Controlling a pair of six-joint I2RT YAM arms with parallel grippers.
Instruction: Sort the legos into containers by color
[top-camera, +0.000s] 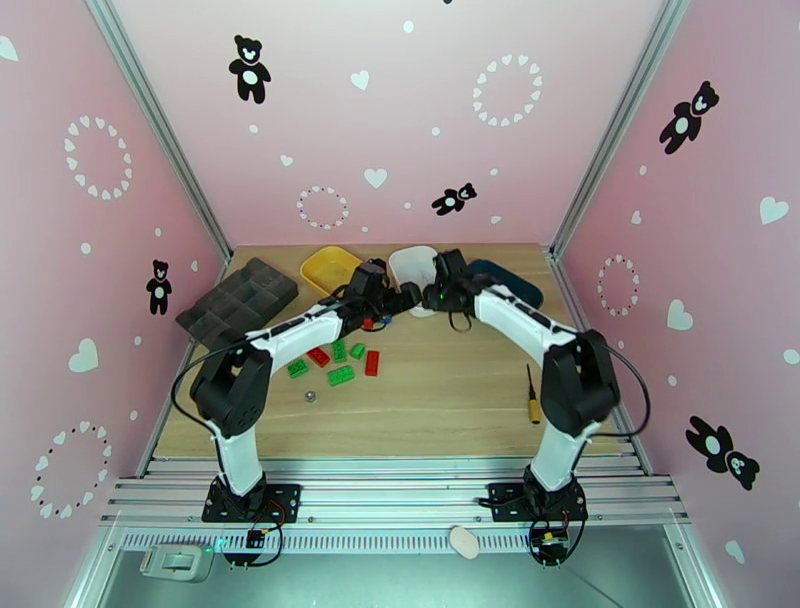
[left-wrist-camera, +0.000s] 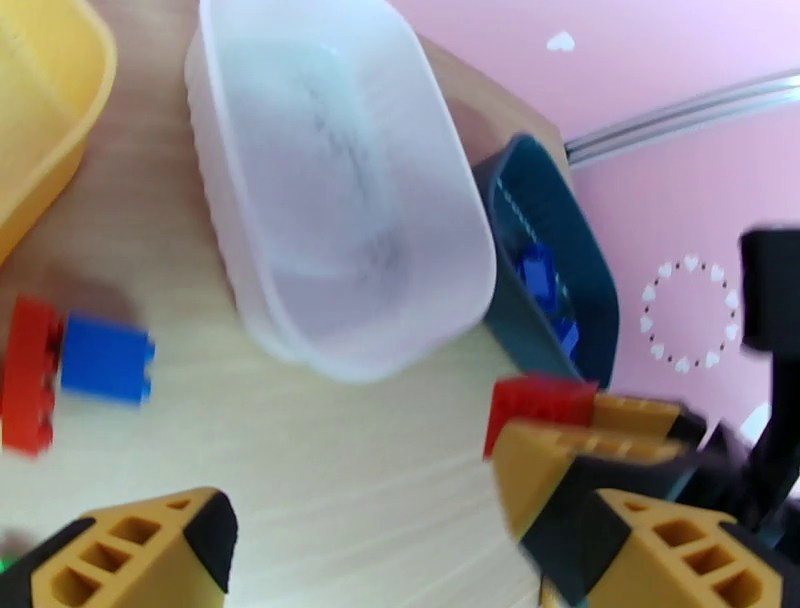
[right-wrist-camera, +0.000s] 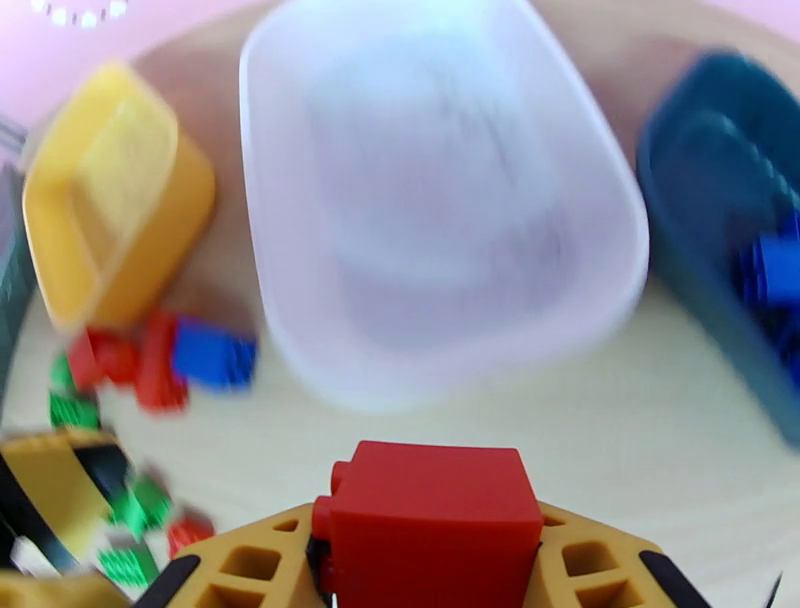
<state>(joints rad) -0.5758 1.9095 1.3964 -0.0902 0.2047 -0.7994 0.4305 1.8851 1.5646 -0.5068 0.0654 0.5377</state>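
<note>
Above the wooden tabletop (top-camera: 450, 405), short of the white tray (right-wrist-camera: 440, 200), the fingers of the right gripper (right-wrist-camera: 430, 550) are clamped on a red brick (right-wrist-camera: 430, 495), those of the left gripper (left-wrist-camera: 410, 525) are spread empty, and the brick could be bounced off the rim by an early release.

In the top view the right arm (top-camera: 520, 320) covers one side of the white tray (top-camera: 410, 262) and much of the dark teal tray (top-camera: 520, 287). The yellow tray (left-wrist-camera: 40, 110) runs off the left wrist view's left edge. In the right wrist view the bottom edge cuts the red brick (right-wrist-camera: 430, 520), and blur smears the loose bricks (right-wrist-camera: 150, 500) at lower left past counting.
</note>
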